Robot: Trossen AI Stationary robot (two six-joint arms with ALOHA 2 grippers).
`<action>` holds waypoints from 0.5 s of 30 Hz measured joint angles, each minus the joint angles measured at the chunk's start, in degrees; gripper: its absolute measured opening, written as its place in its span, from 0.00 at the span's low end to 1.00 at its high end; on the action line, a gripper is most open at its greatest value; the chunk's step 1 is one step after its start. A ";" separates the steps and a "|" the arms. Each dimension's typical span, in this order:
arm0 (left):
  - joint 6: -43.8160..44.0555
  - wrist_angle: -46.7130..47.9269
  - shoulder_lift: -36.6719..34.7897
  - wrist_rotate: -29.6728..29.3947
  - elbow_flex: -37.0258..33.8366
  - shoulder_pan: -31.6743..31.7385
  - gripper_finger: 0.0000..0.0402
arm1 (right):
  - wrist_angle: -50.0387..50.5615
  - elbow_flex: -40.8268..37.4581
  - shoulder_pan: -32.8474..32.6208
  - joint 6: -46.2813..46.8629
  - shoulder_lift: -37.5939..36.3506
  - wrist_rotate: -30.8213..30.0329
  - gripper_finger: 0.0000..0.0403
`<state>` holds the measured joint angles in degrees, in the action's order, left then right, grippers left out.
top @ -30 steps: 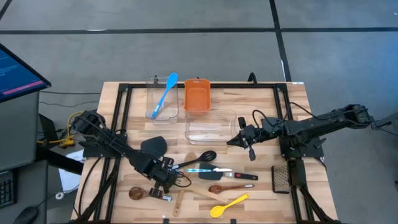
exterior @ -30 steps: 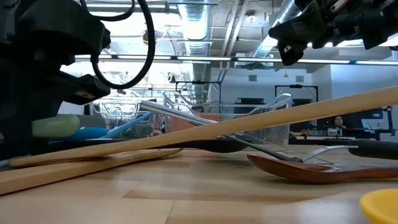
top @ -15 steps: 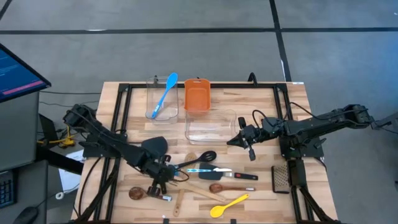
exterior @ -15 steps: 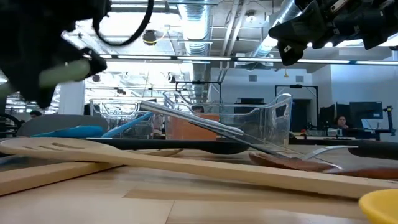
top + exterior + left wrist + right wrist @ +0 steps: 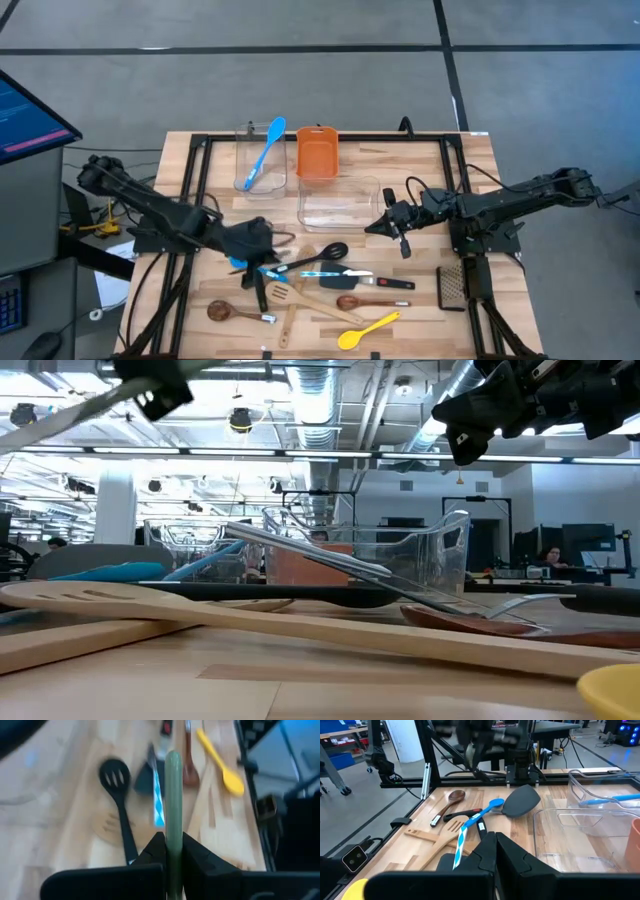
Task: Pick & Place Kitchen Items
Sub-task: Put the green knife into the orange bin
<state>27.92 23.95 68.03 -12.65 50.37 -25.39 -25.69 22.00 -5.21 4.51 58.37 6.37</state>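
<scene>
My left gripper [image 5: 252, 266] hangs above the table's left half, shut on a utensil with a pale green handle [image 5: 173, 795]; it also shows high in the low view [image 5: 160, 395]. Below and right of it, other kitchen items lie flat on the table: a black turner [image 5: 250, 236], a black slotted spoon [image 5: 318, 255], a knife with a blue striped handle [image 5: 322, 272], a wooden slotted spatula [image 5: 283, 294], brown wooden spoons [image 5: 222, 311] and a yellow spoon [image 5: 366, 330]. My right gripper [image 5: 372, 227] waits shut and holding nothing above the table's right half, near a clear tub. My left gripper pinches the pale green handle [image 5: 173, 851] between its two fingers [image 5: 196, 856]. The fingers slant down toward the table's near right and lie along the handle, whose free end [image 5: 173, 756] sticks out past them. The utensil is lifted clear of the table.
At the back stand a clear tub [image 5: 248, 152] holding a blue spatula [image 5: 264, 152], an orange bin [image 5: 316, 152] and a larger clear tub [image 5: 340, 200]. A dark grid-patterned item [image 5: 452, 285] lies at the near right. Black frame rails run along both table sides.
My left gripper has risen and drawn back toward the table's far left, tipping and rolling, with the green-handled utensil lifted clear. The wooden slotted spatula that leaned tilted across the pile has dropped flat onto the table.
</scene>
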 joint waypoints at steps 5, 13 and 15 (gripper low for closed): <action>-1.86 -1.82 -5.02 -4.36 0.04 1.73 0.02 | -0.02 -0.02 0.00 -0.01 0.00 0.00 0.00; -16.38 -10.54 -6.94 -8.79 0.11 5.74 0.02 | -0.33 -0.02 0.09 -0.02 0.00 -0.33 0.00; -21.20 -14.94 -6.67 -8.90 0.09 6.89 0.02 | -0.60 -0.02 0.09 -0.02 0.00 -0.35 0.00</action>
<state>6.72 9.01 61.36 -21.56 50.46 -18.50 -26.29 21.98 -5.13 4.49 58.37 6.02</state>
